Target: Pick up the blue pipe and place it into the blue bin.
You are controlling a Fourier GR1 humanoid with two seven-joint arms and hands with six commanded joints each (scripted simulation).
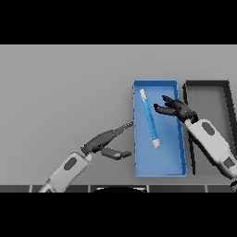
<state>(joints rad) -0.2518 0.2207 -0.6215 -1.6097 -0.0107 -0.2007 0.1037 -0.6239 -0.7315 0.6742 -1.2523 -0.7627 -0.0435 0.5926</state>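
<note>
The blue pipe [149,118] with pale ends lies inside the blue bin [158,169], slanting from the upper left toward the middle. My right hand [177,107] hovers over the bin's upper right part, just right of the pipe, fingers spread and open, holding nothing. My left hand [105,140] is left of the bin near its left wall, fingers straight and pointing at the wall, thumb apart below, empty.
A black bin [227,99] stands right of the blue bin, partly covered by my right forearm. Grey table [65,88] stretches to the left and behind.
</note>
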